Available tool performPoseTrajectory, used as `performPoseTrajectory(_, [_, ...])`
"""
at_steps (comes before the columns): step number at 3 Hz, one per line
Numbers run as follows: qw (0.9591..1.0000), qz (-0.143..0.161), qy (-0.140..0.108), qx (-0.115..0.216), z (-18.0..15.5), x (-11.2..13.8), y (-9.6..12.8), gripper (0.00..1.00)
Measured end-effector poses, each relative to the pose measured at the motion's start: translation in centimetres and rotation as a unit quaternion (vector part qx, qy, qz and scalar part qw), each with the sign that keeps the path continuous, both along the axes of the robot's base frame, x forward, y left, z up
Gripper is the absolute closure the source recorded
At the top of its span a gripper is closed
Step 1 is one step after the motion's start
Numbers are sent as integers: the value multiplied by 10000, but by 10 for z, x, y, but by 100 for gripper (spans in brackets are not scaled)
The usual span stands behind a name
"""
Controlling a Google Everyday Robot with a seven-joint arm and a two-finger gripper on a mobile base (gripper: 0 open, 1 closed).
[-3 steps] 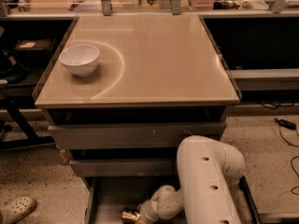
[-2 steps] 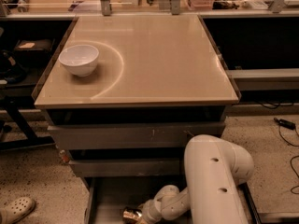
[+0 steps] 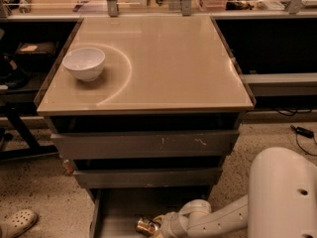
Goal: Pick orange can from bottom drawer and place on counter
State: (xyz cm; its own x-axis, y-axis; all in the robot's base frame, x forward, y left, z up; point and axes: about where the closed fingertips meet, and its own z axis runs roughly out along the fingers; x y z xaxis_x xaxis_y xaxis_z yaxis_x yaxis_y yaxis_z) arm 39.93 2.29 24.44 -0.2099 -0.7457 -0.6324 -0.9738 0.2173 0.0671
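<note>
The orange can (image 3: 145, 226) shows as a small shiny gold shape in the open bottom drawer (image 3: 116, 213), at the lower edge of the camera view. My gripper (image 3: 157, 226) is down inside that drawer, gripping the can between its fingers. My white arm (image 3: 282, 192) reaches in from the lower right. The beige counter (image 3: 168, 58) above bears a pale arc mark.
A white bowl (image 3: 84, 62) stands on the counter's left side. Two wider grey drawers (image 3: 148, 144) sit slightly open above the bottom one. A shoe (image 3: 17, 223) lies on the floor at lower left, and a cable (image 3: 302, 131) at right.
The bulky white arm link has shifted to the right. The gripper has risen, lifting the can, which has shifted slightly right with it.
</note>
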Motion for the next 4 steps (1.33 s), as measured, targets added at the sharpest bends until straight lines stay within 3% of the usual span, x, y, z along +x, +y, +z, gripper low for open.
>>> performPoseTrajectory(1, [9997, -196, -79, -75, 59, -4, -14, 100])
performPoseTrajectory(2, [9998, -196, -75, -74, 58, -4, -14, 100])
performPoseTrajectory(4, [9976, -88, -544, -410, 142, -15, -16, 100])
